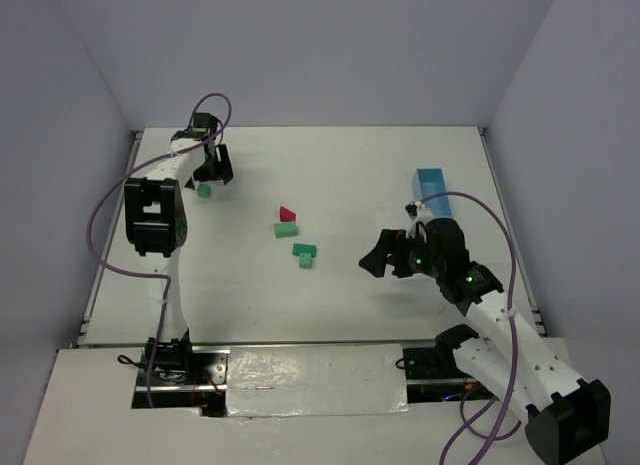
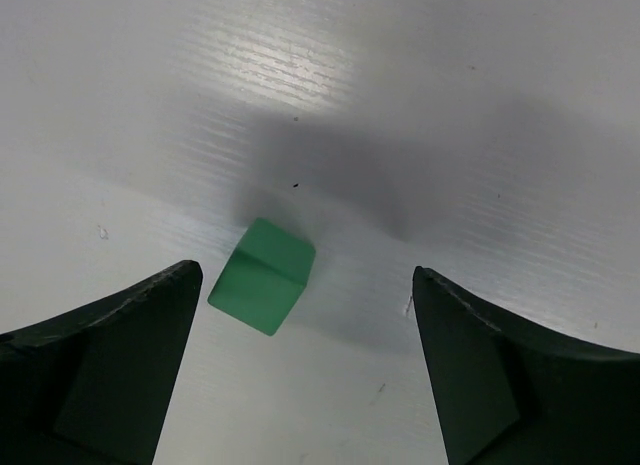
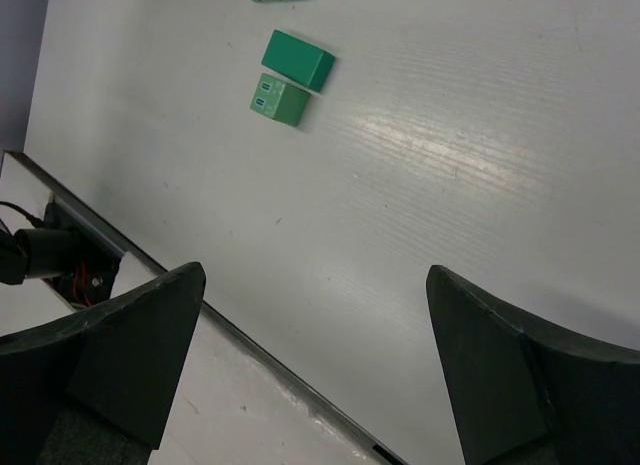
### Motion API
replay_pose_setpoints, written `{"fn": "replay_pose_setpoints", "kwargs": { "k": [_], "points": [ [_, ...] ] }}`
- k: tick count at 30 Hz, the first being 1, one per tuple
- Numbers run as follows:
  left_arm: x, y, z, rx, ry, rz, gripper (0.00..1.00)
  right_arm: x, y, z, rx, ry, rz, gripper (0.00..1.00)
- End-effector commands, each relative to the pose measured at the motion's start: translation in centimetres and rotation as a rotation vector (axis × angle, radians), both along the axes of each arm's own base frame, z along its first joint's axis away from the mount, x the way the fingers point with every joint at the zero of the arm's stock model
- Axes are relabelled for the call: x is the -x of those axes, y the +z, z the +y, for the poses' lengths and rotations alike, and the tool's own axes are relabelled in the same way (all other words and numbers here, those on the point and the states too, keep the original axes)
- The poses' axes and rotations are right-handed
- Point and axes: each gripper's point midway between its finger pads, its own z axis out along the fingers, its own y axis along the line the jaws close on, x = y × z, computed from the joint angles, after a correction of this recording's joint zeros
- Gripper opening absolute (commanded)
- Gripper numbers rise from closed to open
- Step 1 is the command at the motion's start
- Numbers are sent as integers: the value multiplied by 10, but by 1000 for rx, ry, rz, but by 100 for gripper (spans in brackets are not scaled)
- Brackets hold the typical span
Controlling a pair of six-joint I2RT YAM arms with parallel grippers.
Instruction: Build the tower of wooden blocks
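A small green cube (image 2: 262, 276) shows on the white table between my left gripper's (image 2: 305, 275) wide-open fingers, nearer the left one and touching neither. From above, that cube (image 1: 203, 190) lies at the far left, just under the left gripper (image 1: 215, 171). Mid-table, a red roof-shaped block (image 1: 287, 214) sits against a green block (image 1: 286, 228). Two more green blocks (image 1: 304, 250) (image 1: 305, 261) lie together just in front. My right gripper (image 1: 378, 257) hangs open and empty to their right. The right wrist view has the pair (image 3: 297, 59) (image 3: 280, 99) far ahead of the right gripper (image 3: 315, 275).
A light-blue oblong tray (image 1: 431, 184) stands at the far right, behind the right arm. The table's near edge (image 3: 200, 315) runs under the right fingers. A foil-taped strip (image 1: 315, 380) lies between the arm bases. Grey walls close in the table's sides and back.
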Motion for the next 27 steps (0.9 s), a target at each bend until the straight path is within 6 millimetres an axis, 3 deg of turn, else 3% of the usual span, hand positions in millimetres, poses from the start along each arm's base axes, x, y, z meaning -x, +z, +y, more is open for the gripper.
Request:
{"fn": "replay_pose_setpoints", "kwargs": {
  "k": [1,2,4,5,7,8,10,11,13,14,15,18,19,20,22,23,24,26,27],
  "points": [
    [-1,52,2,3,37,-102,99,-1,4,4,-10,22,-42,99],
    [0,86,1,10,36,-174,100,-1,3,3,-9,19,-41,99],
    [10,112,-3,13,38,-221,99,-1,4,3,-8,16,-46,99],
    [19,144,-13,13,23,-282,100,-2,5,2,-5,8,-49,99],
    [39,161,-30,23,-24,-286,100,-1,5,1,-4,7,-51,100],
    [53,187,-46,1,-58,-342,99,-2,5,1,-3,4,-53,100],
    [79,185,-71,4,-106,-322,100,-3,6,1,0,3,-56,100],
    [93,201,-80,31,-142,-366,99,-3,6,1,0,0,-56,100],
    [114,191,-102,65,-217,-348,98,-3,7,1,1,2,-55,100],
    [124,203,-110,90,-271,-392,98,-3,8,1,0,3,-58,100],
    [127,194,-106,60,-271,-388,98,-3,8,1,0,0,-60,100],
    [121,195,-70,14,-159,-384,100,-3,7,2,-3,8,-56,100],
    [114,191,-49,33,-116,-368,100,-3,8,3,-5,14,-56,100],
    [104,177,-45,42,-143,-331,99,-3,6,3,-2,12,-49,100],
    [81,174,-44,97,-196,-340,99,-2,8,4,-6,17,-54,100],
    [68,148,-27,94,-174,-270,99,-1,8,4,-10,23,-54,100],
    [55,158,-18,76,-190,-275,99,-1,8,5,-16,23,-59,100],
    [40,122,-4,81,-220,-194,98,0,9,5,-21,28,-63,100],
    [30,119,-1,77,-241,-199,98,1,9,6,-25,33,-64,100]
  ]
}}
